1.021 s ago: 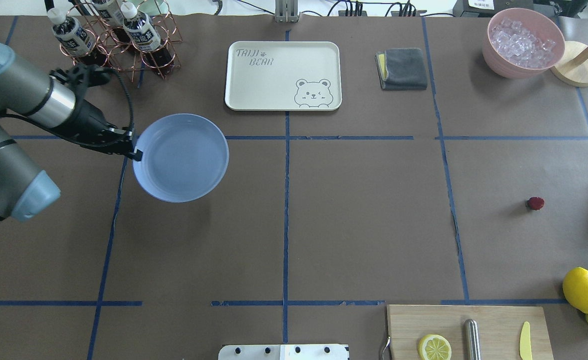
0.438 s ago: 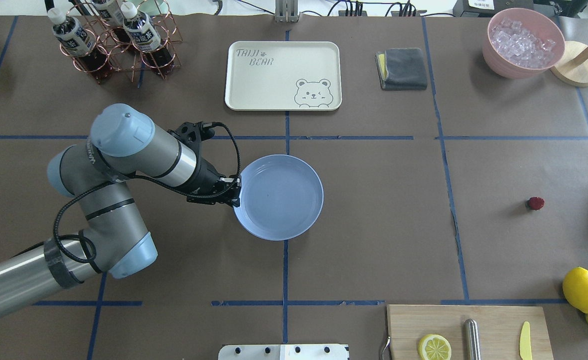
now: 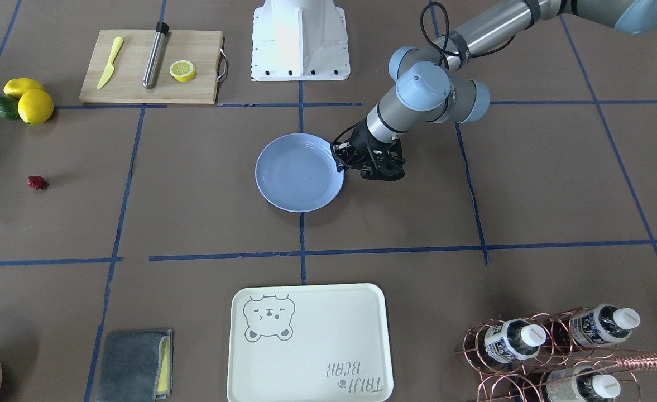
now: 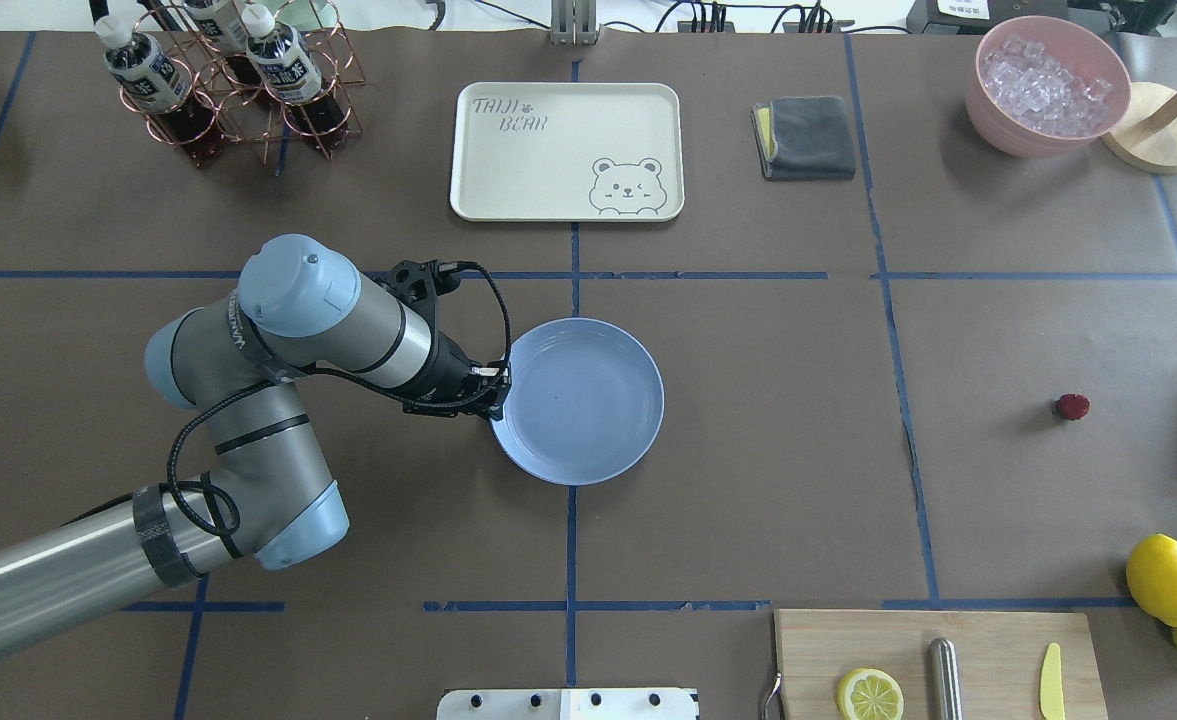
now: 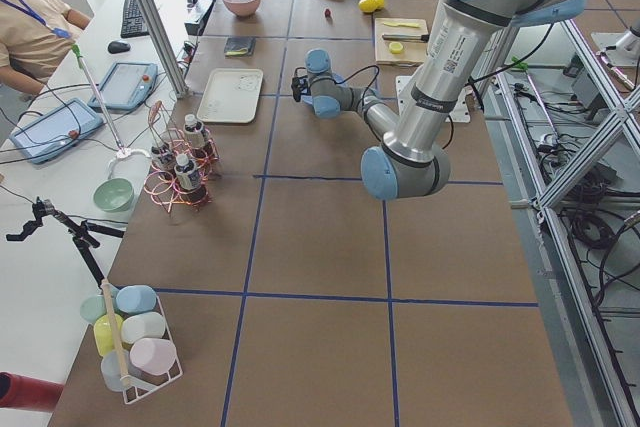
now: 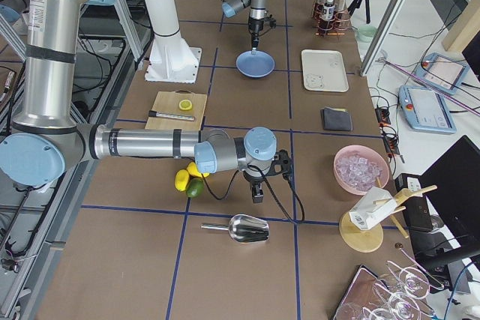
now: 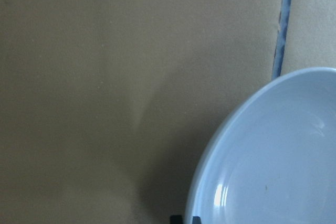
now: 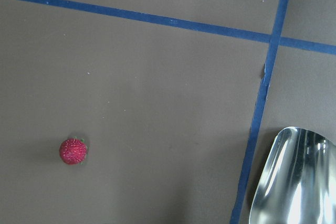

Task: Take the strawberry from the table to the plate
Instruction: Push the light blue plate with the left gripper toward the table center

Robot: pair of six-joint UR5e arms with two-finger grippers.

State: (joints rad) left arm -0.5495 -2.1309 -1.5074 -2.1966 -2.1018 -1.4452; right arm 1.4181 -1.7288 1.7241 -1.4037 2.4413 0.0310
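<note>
The light blue plate (image 4: 588, 400) is at the middle of the brown-paper table (image 4: 748, 470), empty. My left gripper (image 4: 496, 390) is shut on the plate's left rim, and in the front-facing view that gripper (image 3: 340, 161) pinches the plate (image 3: 297, 181) from the right. The left wrist view has the plate (image 7: 273, 166) filling its lower right. The tiny red strawberry (image 4: 1072, 406) lies far to the right on the table, also seen as the strawberry (image 3: 37, 182) and, below the right wrist camera, the strawberry (image 8: 73, 151). My right gripper (image 6: 257, 197) appears only in the exterior right view; it is open.
A cream bear tray (image 4: 566, 150) lies behind the plate. A bottle rack (image 4: 228, 80) stands at the back left, a grey cloth (image 4: 806, 137) and pink ice bowl (image 4: 1048, 85) at the back right. A cutting board (image 4: 938, 660) and lemons (image 4: 1165, 578) are at the front right. A metal scoop (image 8: 294, 182) lies near the strawberry.
My left arm has carried the plate from the left rear of the table rightward and toward the robot, to the table's middle. The strawberry has not moved.
</note>
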